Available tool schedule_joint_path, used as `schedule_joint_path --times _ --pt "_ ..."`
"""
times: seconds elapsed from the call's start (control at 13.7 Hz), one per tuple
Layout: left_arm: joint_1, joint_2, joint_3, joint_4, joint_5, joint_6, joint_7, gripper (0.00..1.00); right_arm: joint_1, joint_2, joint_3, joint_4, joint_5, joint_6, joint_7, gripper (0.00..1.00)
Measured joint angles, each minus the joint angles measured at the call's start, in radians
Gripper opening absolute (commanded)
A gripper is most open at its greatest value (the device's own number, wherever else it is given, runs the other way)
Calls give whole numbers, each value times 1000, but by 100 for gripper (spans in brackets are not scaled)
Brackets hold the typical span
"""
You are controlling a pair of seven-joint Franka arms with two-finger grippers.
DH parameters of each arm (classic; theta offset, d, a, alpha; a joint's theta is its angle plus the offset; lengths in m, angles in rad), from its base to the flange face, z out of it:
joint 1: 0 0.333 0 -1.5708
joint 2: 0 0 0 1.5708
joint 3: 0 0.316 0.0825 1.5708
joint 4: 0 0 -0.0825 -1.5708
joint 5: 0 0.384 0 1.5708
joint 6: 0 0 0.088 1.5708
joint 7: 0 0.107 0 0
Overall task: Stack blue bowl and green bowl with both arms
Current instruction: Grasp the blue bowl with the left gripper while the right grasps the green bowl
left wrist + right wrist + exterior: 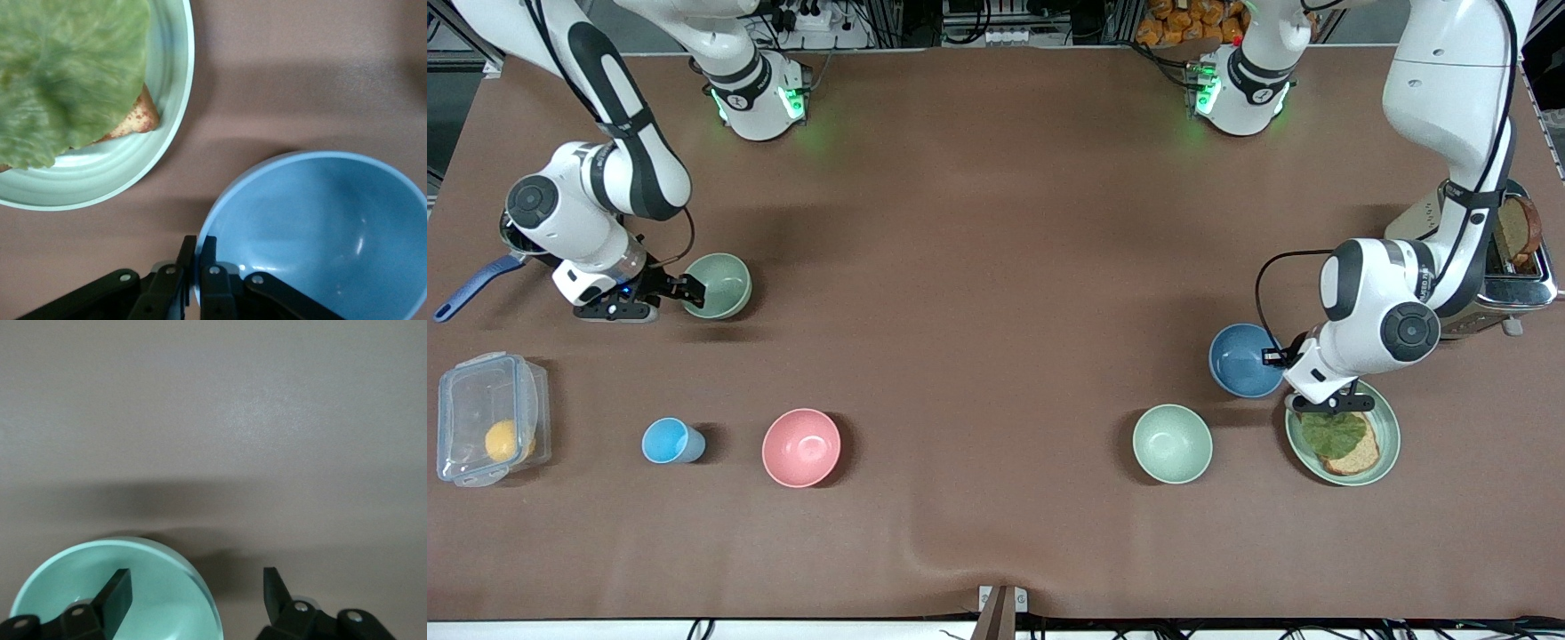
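At the table's ends, left claw (pixel 197 267) pinching blue bowl (pixel 320 233) rim, right claw (pixel 197 593) wide astride green bowl (pixel 113 593) rim.

A brown cloth covers the table (pixel 996 178); green lights glow along its top.

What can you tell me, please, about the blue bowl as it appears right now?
The blue bowl is round, matte mid-blue with a plain rim, and looks like plastic. It sits upright and empty on the brown table toward the left arm's end, beside the green plate and farther from the front camera than it. The left hand is shut on its rim, one finger inside, one outside.
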Motion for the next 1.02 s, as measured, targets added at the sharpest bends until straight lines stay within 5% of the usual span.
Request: schedule_joint_path --times 0.22,0.44,0.51,1.02 --pt "0 0 0 1 0 0 0 0 0 15 0 -13 0 26 -1 67" --pt "3 0 0 7 0 1 -2 0 0 17 0 -14 0 27 -2 13" --pt "5 0 0 11 -1 2 -3 0 0 17 0 -17 0 27 -2 1" --pt "8 -1 3 21 -19 4 -3 0 2 -7 9 -19 3 -22 -2 0"
